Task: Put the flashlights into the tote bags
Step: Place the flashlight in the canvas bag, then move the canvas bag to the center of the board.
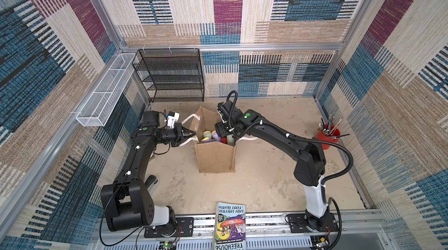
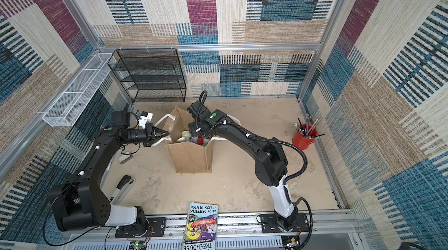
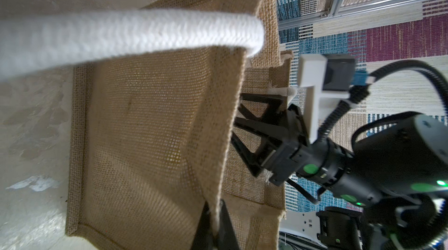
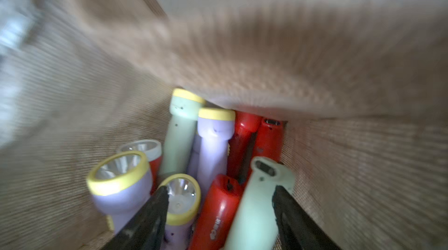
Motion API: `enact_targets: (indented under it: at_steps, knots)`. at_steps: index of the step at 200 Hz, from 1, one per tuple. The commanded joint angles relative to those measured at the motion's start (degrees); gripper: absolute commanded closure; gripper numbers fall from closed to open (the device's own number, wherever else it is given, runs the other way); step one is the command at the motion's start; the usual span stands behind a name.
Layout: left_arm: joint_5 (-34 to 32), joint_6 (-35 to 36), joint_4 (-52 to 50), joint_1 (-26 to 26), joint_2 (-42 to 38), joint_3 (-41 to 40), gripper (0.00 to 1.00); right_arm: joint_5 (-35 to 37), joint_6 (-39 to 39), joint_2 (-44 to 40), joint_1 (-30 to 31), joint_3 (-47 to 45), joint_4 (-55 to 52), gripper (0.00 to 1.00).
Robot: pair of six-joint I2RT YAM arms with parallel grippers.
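In both top views the tote bag (image 1: 215,159) stands upright on the bench (image 1: 254,183), with flashlights (image 1: 206,137) inside it; the left gripper (image 1: 192,135) is at its rim. In the left wrist view this gripper is closed on the bag's burlap edge, near a white rope handle (image 3: 121,35). In the right wrist view the right gripper (image 4: 220,188) is inside the bag, jaws spread apart, with a pale green flashlight (image 4: 257,212) between them.

The left gripper (image 3: 215,208) pinches the top edge of a tan burlap tote bag (image 3: 150,127), its white rope handle (image 3: 121,35) arching across the bag's side, with the right gripper (image 3: 244,127), jaws spread, inside the bag's mouth.
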Motion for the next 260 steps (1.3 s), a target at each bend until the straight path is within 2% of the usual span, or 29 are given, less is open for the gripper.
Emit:
enact_targets:
  at_steps: [1,30,52,88,127,159,189,231,260]
  knots:
    - [-0.31,-0.58,-0.25,-0.39,-0.88,-0.48,1.0,-4.63,-1.68,-1.48,-0.03,2.48,1.38,0.27]
    - [-0.67,-1.17,-0.31,-0.74,-1.78,-0.29,1.0,-5.91,-1.85,-5.24,0.02,2.88,2.84,0.26]
    - [-1.02,-1.69,-0.27,-0.92,-2.31,0.15,1.0,-0.77,-1.77,-9.26,-0.01,1.95,2.45,0.25]
    - [-1.8,-2.25,-0.26,-1.57,-2.24,0.81,1.0,8.48,-1.7,-16.52,-0.14,-4.67,2.92,0.24]
    - [-2.64,-2.85,-0.33,-2.49,-2.08,1.65,1.0,2.76,-0.95,-17.26,-0.49,-9.96,3.28,0.26]
    - [-3.22,-3.22,-0.43,-3.35,-2.14,2.13,1.0,0.86,-0.66,-14.35,-0.58,-11.14,2.44,0.4]
    - [-4.33,-3.44,-0.62,-4.72,-1.98,2.33,1.0,-0.01,-0.58,-13.3,-1.31,-13.09,3.41,0.65]
    - [-6.6,-4.65,-0.56,-6.66,-1.48,2.78,1.0,-0.59,-0.29,-15.39,-3.94,-15.94,5.83,0.81]
    - [-9.77,-5.53,-0.51,-12.62,1.09,4.67,1.0,-2.19,-0.8,-17.9,-7.27,-17.82,8.34,0.87]
